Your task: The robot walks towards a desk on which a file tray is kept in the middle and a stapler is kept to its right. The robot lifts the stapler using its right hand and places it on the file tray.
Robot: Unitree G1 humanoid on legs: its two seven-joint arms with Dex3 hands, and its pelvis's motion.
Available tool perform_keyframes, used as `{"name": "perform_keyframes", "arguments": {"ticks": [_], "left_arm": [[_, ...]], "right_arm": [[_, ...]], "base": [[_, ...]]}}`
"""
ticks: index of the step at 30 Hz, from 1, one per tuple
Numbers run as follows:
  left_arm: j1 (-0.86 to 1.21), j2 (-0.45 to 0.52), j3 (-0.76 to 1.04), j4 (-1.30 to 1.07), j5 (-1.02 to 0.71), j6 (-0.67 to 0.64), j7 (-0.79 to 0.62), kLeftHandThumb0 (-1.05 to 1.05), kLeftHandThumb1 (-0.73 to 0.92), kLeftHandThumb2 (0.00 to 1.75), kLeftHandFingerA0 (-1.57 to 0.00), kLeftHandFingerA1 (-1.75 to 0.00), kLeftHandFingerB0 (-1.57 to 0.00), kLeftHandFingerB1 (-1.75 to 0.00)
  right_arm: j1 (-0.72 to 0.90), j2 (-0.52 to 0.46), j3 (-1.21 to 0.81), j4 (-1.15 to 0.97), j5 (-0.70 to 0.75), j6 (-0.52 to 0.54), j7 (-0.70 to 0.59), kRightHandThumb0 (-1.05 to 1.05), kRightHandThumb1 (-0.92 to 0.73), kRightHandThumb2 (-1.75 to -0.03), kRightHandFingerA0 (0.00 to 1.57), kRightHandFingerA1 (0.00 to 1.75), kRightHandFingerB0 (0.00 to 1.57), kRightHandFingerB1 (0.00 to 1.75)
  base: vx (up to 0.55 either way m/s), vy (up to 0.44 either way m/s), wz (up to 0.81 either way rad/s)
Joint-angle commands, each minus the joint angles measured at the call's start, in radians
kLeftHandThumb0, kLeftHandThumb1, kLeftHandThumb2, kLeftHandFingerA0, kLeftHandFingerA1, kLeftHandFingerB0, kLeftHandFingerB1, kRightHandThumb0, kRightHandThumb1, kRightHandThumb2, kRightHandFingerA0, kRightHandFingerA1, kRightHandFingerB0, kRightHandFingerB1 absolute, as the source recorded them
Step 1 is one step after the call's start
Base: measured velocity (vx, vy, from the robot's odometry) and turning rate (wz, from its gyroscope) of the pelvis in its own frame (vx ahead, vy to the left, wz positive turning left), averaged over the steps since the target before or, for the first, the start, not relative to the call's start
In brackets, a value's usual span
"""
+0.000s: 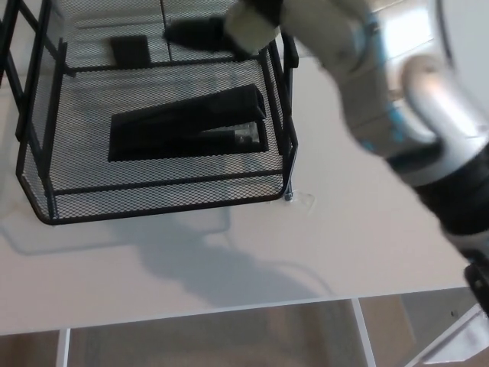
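Observation:
A black stapler (191, 126) lies flat on the bottom mesh shelf of the black wire file tray (46, 191), its head pointing right. My right arm comes in from the right and crosses above the tray's far right corner. My right hand (200, 34) hovers over the back of the tray, apart from the stapler and blurred by motion. It holds nothing. My left hand does not show.
A small black rectangular object (130, 48) sits at the back of the tray. The white desk (344, 229) extends right of the tray, with a small clear bit (302, 201) by the tray's front right corner. The desk's front edge (229, 306) runs along the bottom.

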Motion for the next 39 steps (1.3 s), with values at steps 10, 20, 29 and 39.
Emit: {"name": "perform_keyframes", "arguments": {"ticks": [10, 20, 29, 39], "left_arm": [[0.02, -0.006, 0.014, 0.01, -0.001, -0.047, 0.001, -0.71, 0.89, 0.68, -0.57, -0.46, -0.39, -0.38], [0.03, -0.018, 0.015, -0.01, -0.004, -0.036, 0.01, -0.7, 0.72, 1.06, -0.52, -0.6, -0.34, -0.51], [0.029, -0.01, 0.006, -0.007, 0.005, -0.041, 0.003, -0.69, 0.71, 1.04, -0.49, -0.58, -0.31, -0.51], [0.036, -0.006, 0.01, -0.003, 0.002, -0.053, -0.01, -0.71, 0.71, 1.06, -0.48, -0.59, -0.3, -0.51]], "right_arm": [[0.529, -0.476, -1.08, -0.442, 0.404, 0.017, 0.302, -0.68, -0.86, -0.65, 0.04, 0.32, 0.12, 0.26], [1.02, -0.289, -1.514, -0.188, 0.474, -0.092, 0.025, -0.78, -0.84, -0.65, 0.17, 0.39, 0.14, 0.29], [1.135, -0.142, -1.551, 0.317, 0.638, -0.352, -0.304, -0.95, -0.83, -0.66, 0.03, 0.58, 0.19, 0.43], [1.142, 0.029, -1.63, 0.463, 0.712, -0.168, -0.358, -1.03, -0.7, -1.11, 0.0, 0.36, 0.0, 0.24]], "base": [[0.0, 0.0, 0.0], [0.0, 0.0, 0.0], [0.0, 0.0, 0.0], [0.0, 0.0, 0.0]]}}
